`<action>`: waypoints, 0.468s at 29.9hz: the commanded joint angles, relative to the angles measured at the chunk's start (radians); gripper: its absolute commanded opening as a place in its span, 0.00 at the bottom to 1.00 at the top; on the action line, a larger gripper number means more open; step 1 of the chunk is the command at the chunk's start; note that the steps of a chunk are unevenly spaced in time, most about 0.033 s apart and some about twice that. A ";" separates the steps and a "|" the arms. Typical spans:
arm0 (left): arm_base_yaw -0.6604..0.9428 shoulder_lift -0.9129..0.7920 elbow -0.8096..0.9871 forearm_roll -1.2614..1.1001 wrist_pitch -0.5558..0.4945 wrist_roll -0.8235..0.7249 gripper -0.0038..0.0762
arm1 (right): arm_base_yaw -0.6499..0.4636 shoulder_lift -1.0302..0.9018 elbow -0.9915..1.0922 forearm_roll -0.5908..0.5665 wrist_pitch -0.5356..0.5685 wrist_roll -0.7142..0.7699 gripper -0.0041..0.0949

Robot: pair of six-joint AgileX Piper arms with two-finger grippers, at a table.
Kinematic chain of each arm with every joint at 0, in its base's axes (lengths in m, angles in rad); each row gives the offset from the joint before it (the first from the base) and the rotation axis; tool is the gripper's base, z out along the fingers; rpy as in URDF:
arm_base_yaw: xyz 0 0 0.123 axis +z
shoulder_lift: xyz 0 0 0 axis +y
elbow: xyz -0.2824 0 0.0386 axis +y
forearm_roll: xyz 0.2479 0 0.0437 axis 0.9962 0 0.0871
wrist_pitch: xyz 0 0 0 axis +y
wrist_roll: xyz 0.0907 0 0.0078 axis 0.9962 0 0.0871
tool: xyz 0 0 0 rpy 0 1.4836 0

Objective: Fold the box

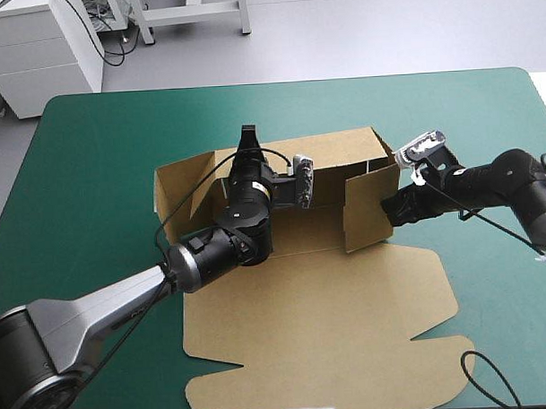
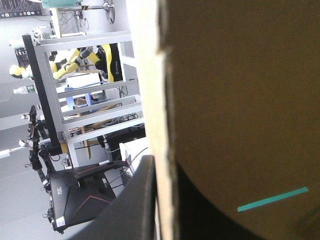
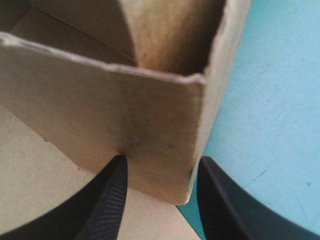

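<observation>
While left gripper pinches box back wall, right gripper straddles side wall, fingers apart.

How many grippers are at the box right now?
2. The left gripper is shut on the top edge of the far wall of the box. The right gripper, open, straddles the near corner of the raised right wall.

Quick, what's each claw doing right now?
Left gripper: shut on the box.
Right gripper: open, box corner between its jaws.
</observation>
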State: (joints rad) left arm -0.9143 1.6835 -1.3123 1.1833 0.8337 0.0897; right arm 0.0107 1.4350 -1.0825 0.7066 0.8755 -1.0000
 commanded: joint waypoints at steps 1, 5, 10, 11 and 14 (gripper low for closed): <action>-0.009 -0.016 -0.009 -0.082 0.006 -0.002 0.04 | -0.005 -0.034 -0.032 0.070 -0.025 -0.052 0.51; -0.009 -0.016 -0.009 -0.082 0.006 -0.002 0.04 | -0.005 -0.030 -0.032 0.166 -0.059 -0.138 0.51; -0.009 -0.016 -0.009 -0.082 -0.010 -0.043 0.04 | -0.005 0.001 -0.032 0.284 -0.055 -0.222 0.51; -0.009 -0.016 -0.009 -0.079 -0.010 -0.052 0.04 | -0.005 0.010 -0.032 0.289 -0.055 -0.228 0.51; -0.009 -0.016 -0.009 -0.067 -0.014 -0.080 0.04 | -0.005 0.042 -0.032 0.291 -0.057 -0.250 0.51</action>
State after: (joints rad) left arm -0.9143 1.6839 -1.3123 1.1861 0.8277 0.0429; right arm 0.0107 1.4801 -1.0825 0.9388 0.8416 -1.2152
